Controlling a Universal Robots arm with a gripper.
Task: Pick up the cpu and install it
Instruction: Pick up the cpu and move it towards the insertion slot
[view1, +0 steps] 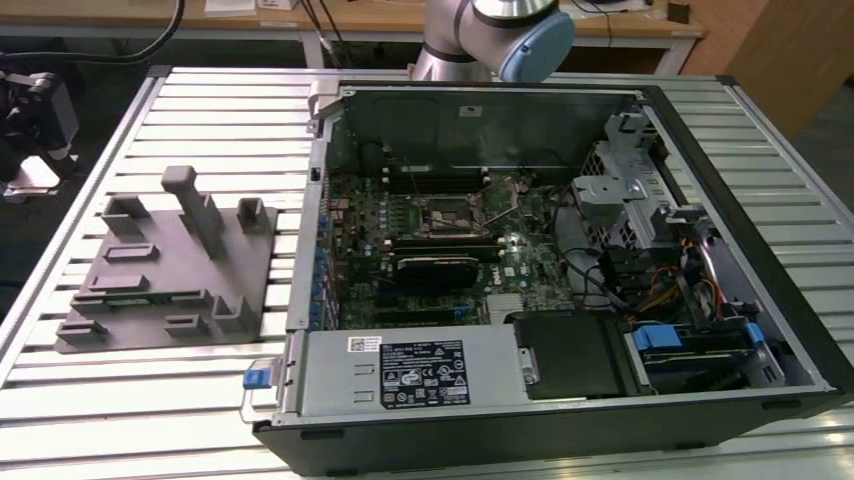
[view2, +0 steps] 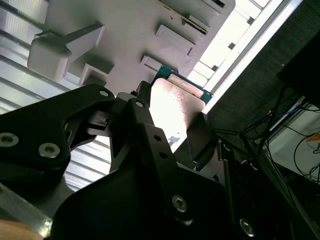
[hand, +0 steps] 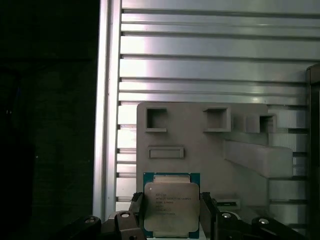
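Aluminium slatted table (view1: 160, 400) carries an open computer case (view1: 534, 125) right of centre in the exterior view and a grey fixture (view1: 160, 270) at its left. In the first wrist view, the gripper (hand: 171, 210) clamps the cpu (hand: 171, 200) by opposite edges, with the fixture behind it.

One cpu (hand: 171, 207) is showing between two black jaws in both wrist views. One grey fixture (view1: 147, 285) is lying at the exterior view's left and one open computer case (view1: 534, 125) at its right, both on one slatted surface (view1: 200, 110). One robot arm (view1: 501, 30) is standing at the far edge.
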